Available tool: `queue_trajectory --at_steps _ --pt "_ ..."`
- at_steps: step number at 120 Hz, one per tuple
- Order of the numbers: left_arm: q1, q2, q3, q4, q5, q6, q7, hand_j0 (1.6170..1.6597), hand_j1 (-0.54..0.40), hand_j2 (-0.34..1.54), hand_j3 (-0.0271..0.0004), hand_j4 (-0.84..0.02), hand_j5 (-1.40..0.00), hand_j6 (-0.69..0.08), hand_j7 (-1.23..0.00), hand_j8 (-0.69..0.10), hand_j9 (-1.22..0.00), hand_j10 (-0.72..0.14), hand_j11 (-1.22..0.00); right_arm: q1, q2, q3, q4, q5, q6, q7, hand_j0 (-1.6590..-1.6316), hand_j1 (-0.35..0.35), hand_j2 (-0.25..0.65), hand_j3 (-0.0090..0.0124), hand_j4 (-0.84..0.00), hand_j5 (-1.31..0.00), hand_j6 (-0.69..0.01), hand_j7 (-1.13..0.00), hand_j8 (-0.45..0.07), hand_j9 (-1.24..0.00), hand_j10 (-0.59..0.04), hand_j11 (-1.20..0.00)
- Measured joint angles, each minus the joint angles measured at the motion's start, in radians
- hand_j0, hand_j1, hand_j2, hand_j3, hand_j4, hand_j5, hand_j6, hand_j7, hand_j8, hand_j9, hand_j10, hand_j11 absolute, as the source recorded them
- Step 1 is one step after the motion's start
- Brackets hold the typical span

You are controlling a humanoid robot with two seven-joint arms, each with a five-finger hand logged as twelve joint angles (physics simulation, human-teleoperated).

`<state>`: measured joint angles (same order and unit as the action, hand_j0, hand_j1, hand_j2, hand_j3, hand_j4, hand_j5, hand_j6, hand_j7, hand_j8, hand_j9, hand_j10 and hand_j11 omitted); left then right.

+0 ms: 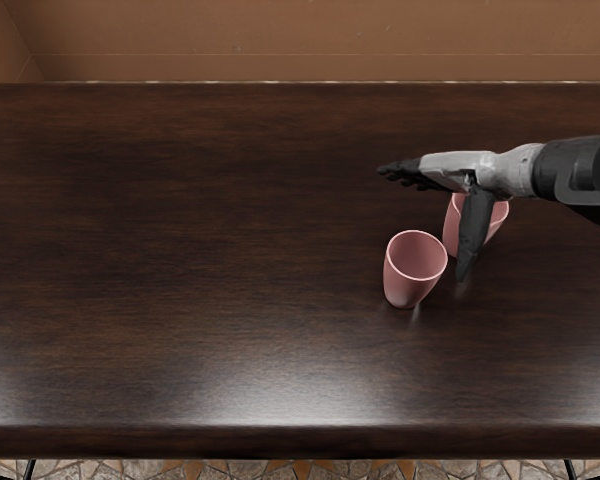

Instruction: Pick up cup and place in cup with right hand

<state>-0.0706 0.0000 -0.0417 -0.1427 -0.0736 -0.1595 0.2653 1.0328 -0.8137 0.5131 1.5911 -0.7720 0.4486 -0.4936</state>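
My right hand (432,215) reaches in from the right edge, above the rear pink cup. Its fingers point left and its thumb extends toward the front, spread apart with nothing held between them. The rear pink cup (495,222) stands upright, partly hidden behind the thumb and palm. A second pink cup (405,287) is upright and empty on the table, in front and to the left of the first. The two cups look separate.
The dark wooden table (180,260) spans the picture, its front edge near the bottom and its back edge by the brown wall (280,40). The right forearm (580,175) extends over the table's right side.
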Motion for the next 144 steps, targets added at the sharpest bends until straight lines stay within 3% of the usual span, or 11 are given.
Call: queue_trajectory --at_steps 50,101,144 --pt "0.000 0.000 0.000 0.000 0.000 0.000 0.000 1.6581 0.349 0.00 0.0000 0.000 0.00 0.000 0.00 0.000 0.00 0.000 0.00 -0.046 0.063 -0.027 0.010 -0.151 -0.024 0.001 -1.6581 -0.310 -0.006 0.0000 -0.036 -0.04 -0.037 -0.04 -0.036 -0.04 -0.035 -0.04" --pt "0.000 0.000 0.000 0.000 0.000 0.000 0.000 1.6581 0.349 0.00 0.0000 0.000 0.00 0.000 0.00 0.000 0.00 0.000 0.00 -0.086 0.071 -0.027 0.019 -0.195 -0.040 0.001 -1.6581 -0.176 -0.028 0.0000 -0.148 -0.19 -0.150 -0.19 -0.148 -0.19 -0.147 -0.19" --pt "0.000 0.000 0.000 0.000 0.000 0.000 0.000 1.6581 0.349 0.00 0.0000 0.000 0.00 0.000 0.00 0.000 0.00 0.000 0.00 -0.101 0.080 -0.028 0.024 -0.223 -0.064 0.001 -1.6581 -0.103 -0.040 0.0000 -0.209 -0.27 -0.211 -0.27 -0.210 -0.27 -0.209 -0.27"
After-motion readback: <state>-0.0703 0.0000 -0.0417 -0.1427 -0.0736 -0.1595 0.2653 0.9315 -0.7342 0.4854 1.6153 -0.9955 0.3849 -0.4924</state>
